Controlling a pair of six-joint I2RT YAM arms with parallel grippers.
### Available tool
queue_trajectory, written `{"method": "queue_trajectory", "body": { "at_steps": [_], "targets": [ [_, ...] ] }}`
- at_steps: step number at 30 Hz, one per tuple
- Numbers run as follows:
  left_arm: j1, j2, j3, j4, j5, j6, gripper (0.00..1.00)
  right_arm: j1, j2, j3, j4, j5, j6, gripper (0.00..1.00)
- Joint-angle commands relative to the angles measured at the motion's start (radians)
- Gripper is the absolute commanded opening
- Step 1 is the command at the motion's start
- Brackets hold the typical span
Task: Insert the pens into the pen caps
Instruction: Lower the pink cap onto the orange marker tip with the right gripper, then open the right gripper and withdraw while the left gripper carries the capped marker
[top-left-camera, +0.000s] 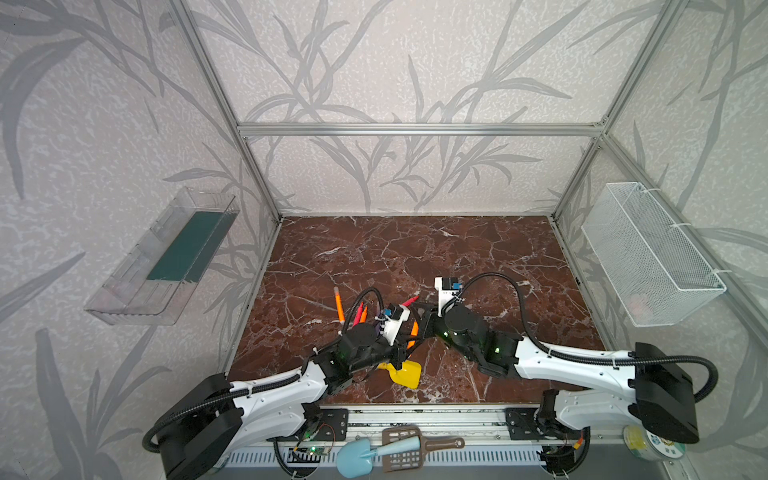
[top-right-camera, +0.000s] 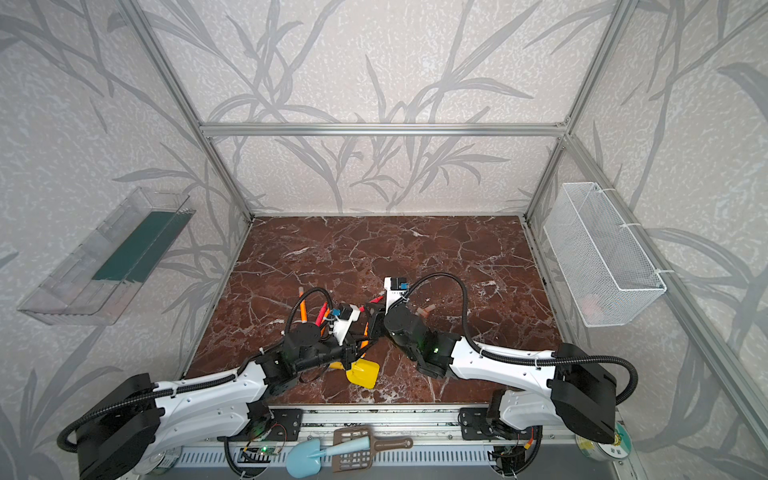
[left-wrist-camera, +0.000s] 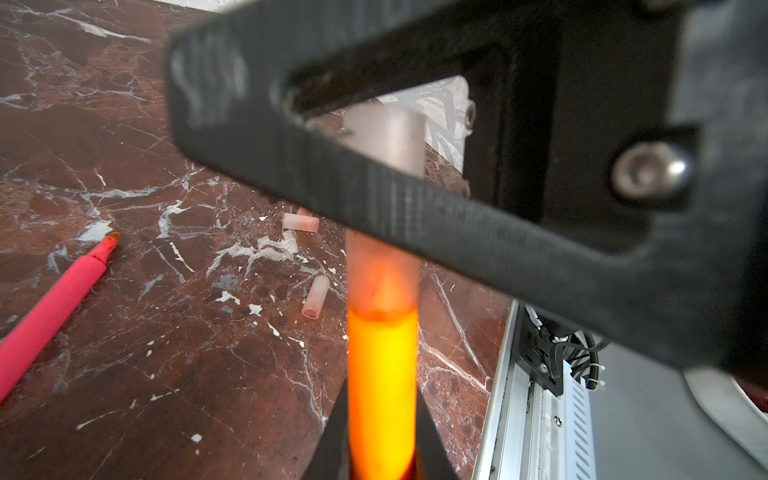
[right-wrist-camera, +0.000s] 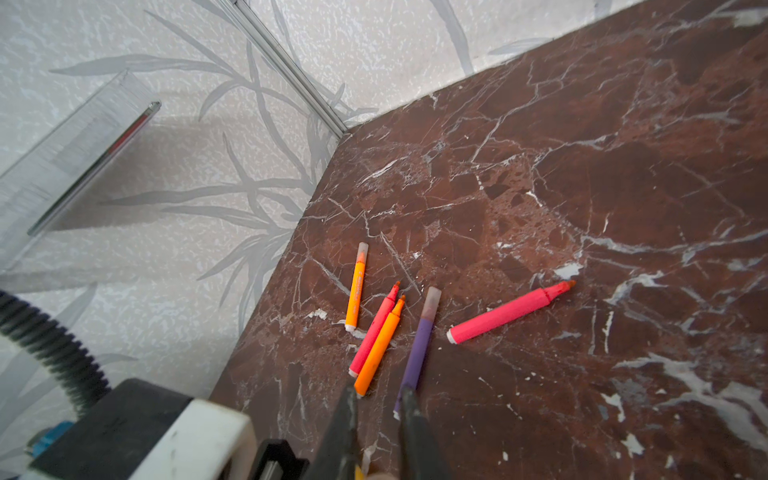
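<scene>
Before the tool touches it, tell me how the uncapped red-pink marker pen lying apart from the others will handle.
The red-pink marker pen has a round barrel lying flat on the marble table, so a sideways push may roll it. Being slim plastic, it is likely light and stiff. Its bare tip could smear if pressed.

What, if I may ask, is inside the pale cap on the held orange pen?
The orange pen's tip glows through the cap's lower part; the right gripper's black finger crosses its middle, hiding that stretch.
</scene>
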Motion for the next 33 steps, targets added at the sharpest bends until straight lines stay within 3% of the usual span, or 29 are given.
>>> {"method": "queue_trajectory", "body": {
  "at_steps": [1,3,12,24,30,33],
  "targets": [
    [0.001,0.001,0.030,0.019,-0.022,0.004,0.00,-0.003,0.007,-0.020,0.009,-0.045,0.020,0.04],
    [0.002,-0.001,0.030,0.019,-0.033,0.000,0.00,-0.003,0.000,-0.028,0.001,-0.060,0.017,0.00],
    [0.003,-0.014,0.087,-0.056,-0.094,0.004,0.00,0.008,-0.020,-0.090,0.025,-0.133,-0.005,0.00],
    [0.014,-0.140,0.211,-0.229,-0.304,0.096,0.00,0.116,-0.020,-0.148,0.079,-0.100,-0.014,0.00],
    [0.048,-0.160,0.268,-0.260,-0.286,0.101,0.00,0.154,-0.010,-0.165,0.113,-0.107,-0.007,0.00],
    [0.111,-0.147,0.289,-0.256,-0.193,0.063,0.00,0.172,0.007,-0.171,0.152,-0.125,-0.011,0.00]
  ]
}}
